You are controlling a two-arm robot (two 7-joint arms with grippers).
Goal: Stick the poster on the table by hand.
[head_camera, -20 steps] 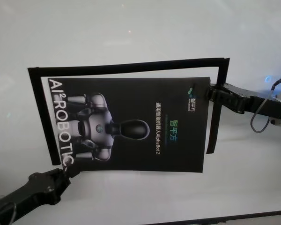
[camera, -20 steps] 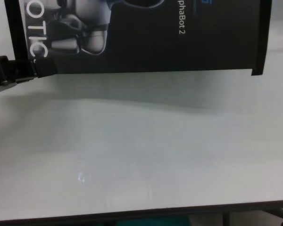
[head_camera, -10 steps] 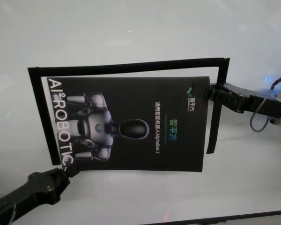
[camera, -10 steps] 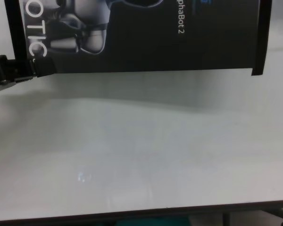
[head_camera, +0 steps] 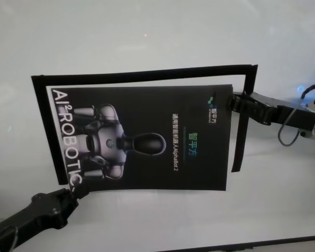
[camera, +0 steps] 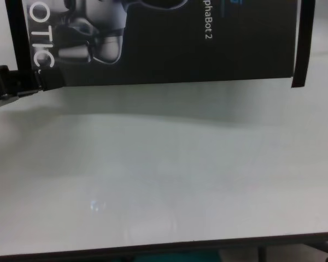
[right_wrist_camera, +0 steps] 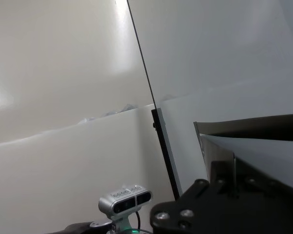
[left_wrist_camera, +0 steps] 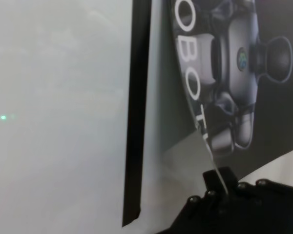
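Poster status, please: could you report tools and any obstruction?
Left tool and right tool grip opposite corners. Poster inside tape frame above table. Nothing obstructing.

1 poster (head_camera: 147,136), 1 table (head_camera: 147,42), 2 claws, 3 tape strips (head_camera: 147,74)

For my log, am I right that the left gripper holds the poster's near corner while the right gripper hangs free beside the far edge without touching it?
Not quite: the right gripper is also clamped on the poster, at its far right corner, as the head view shows. The left gripper does hold the near corner.
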